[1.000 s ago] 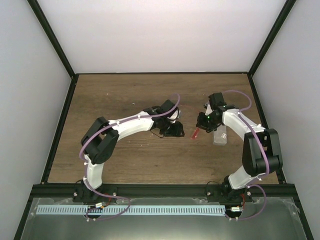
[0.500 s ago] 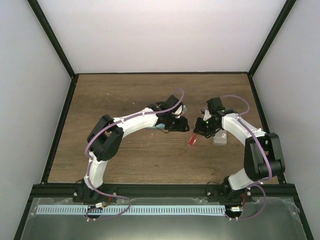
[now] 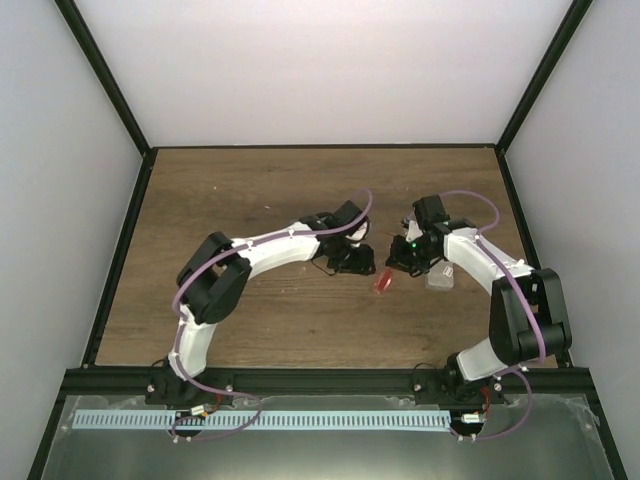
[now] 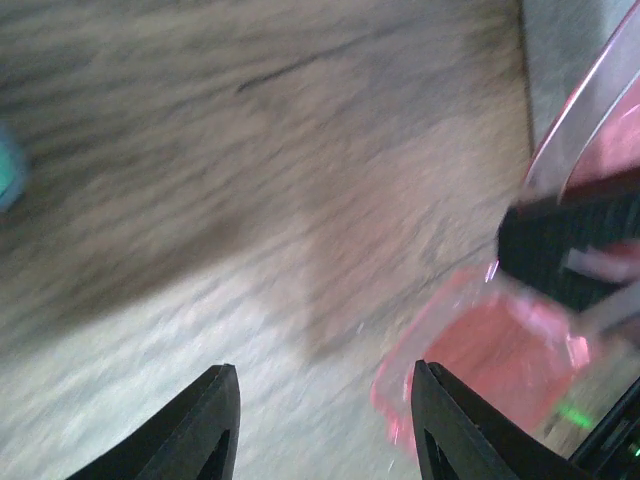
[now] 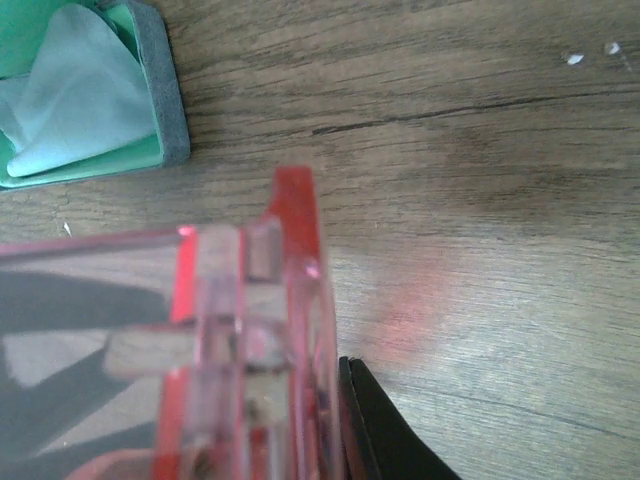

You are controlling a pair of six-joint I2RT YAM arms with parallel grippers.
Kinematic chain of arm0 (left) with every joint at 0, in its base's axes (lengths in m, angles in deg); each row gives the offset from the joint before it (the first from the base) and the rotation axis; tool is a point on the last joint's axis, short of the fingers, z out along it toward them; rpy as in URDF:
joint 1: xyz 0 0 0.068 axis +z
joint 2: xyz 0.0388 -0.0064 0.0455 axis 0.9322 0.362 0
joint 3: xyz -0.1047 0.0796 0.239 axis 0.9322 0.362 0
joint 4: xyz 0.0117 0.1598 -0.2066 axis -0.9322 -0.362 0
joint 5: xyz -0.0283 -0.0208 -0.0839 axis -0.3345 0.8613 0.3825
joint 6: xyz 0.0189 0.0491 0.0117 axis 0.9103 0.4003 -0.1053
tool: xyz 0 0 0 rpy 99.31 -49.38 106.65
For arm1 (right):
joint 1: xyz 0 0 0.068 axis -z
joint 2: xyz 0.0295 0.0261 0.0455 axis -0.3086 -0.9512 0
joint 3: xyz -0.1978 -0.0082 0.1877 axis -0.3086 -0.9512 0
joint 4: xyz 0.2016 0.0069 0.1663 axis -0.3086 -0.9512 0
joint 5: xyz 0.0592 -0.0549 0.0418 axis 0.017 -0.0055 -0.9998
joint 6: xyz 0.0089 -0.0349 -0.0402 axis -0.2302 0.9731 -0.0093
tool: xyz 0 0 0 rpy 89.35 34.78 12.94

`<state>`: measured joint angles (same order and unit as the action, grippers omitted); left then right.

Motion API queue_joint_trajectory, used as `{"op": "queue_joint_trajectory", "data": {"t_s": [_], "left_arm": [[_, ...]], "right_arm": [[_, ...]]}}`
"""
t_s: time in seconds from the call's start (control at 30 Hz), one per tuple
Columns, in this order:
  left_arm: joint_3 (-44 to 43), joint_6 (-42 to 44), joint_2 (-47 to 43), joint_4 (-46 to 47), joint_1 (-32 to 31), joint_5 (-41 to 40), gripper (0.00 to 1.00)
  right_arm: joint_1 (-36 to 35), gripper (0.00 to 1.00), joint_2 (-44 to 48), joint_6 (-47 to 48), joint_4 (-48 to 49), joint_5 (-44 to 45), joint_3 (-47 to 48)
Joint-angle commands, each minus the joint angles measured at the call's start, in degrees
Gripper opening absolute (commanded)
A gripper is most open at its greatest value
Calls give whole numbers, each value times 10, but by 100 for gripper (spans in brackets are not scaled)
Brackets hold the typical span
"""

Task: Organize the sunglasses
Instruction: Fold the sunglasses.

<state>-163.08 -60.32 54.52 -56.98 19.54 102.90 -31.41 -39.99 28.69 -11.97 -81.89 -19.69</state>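
The red-orange sunglasses (image 3: 383,282) hang from my right gripper (image 3: 400,264), which is shut on them just above the table. In the right wrist view the red frame (image 5: 255,340) fills the lower left, with one black finger (image 5: 385,435) against it. My left gripper (image 3: 356,263) is open and empty just left of them. In the left wrist view its fingers (image 4: 215,425) straddle bare wood, and the red lens (image 4: 500,360) lies by the right one. A pale translucent shape (image 3: 438,276) beside the right arm may be the pink pair; I cannot tell.
An open green-lined case (image 5: 150,110) holding a pale teal cloth (image 5: 70,85) lies on the wood table (image 3: 230,200) just beyond the held sunglasses. A teal bit (image 4: 8,170) shows at the left edge of the left wrist view. Black frame rails border the table.
My right gripper carried the red-orange sunglasses left and a little nearer. My left gripper swung right toward them and now sits close beside them.
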Motion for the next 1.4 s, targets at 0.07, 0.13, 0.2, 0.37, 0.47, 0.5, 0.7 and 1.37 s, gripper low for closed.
{"op": "queue_joint_trajectory", "data": {"t_s": [0.07,0.13,0.2,0.37,0.47,0.5,0.7,1.37], "left_arm": [[117,28,-131,-25,15,-41,48],[154,28,-165,-22,29,-48,47],[173,33,-190,-26,42,-54,47],[154,39,-229,-30,78,-66,48],[91,49,-210,-32,93,-63,49],[64,54,-196,-40,96,-61,49],[-101,81,-97,-92,104,-72,49],[-122,49,-39,-8,53,90,50]], "right_arm": [[-1,10,-2,-9,7,26,13],[-1,10,-4,-10,9,34,13],[0,11,-5,-10,11,34,13],[-2,12,0,-3,18,24,5],[-7,11,9,-2,20,18,-5],[-9,11,12,-3,20,17,-9],[-11,9,38,-9,23,11,-38],[-12,7,54,-21,37,8,-69]]}}
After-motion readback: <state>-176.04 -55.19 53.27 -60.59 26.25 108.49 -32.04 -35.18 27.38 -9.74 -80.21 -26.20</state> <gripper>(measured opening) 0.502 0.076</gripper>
